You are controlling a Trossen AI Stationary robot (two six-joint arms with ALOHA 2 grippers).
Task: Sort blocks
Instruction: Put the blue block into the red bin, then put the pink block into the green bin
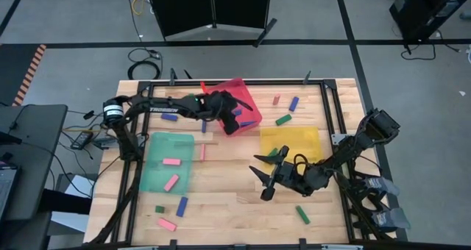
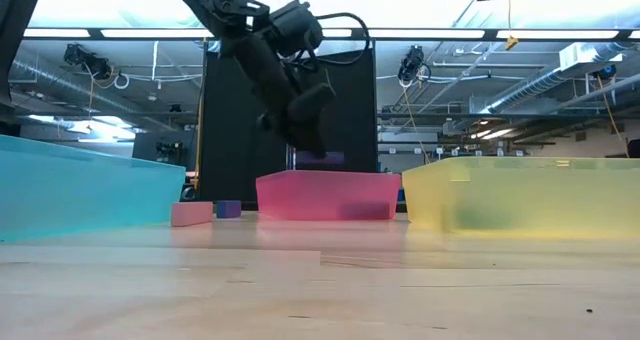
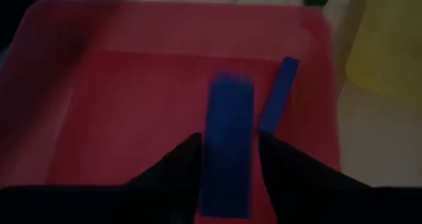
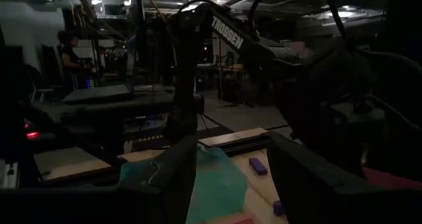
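Blue block (image 3: 230, 145) between left fingers (image 3: 178, 163); above red tray (image 3: 119, 85)

I'm looking into what is clearly a robotics lab or workshop. My wooden table (image 1: 221, 198) is sitting inside a black metal frame (image 1: 327, 110) on a grey concrete floor (image 1: 73, 22) marked with dark tape lines, and loose cables (image 1: 143, 56) are trailing beside it. Beyond the table, exposed ducts (image 2: 60, 75) and strip lights (image 2: 120, 32) are running along an open industrial ceiling. A person (image 4: 69, 53) is sitting far back among benches and equipment, and another arm's column is showing a maker's label (image 4: 227, 33).
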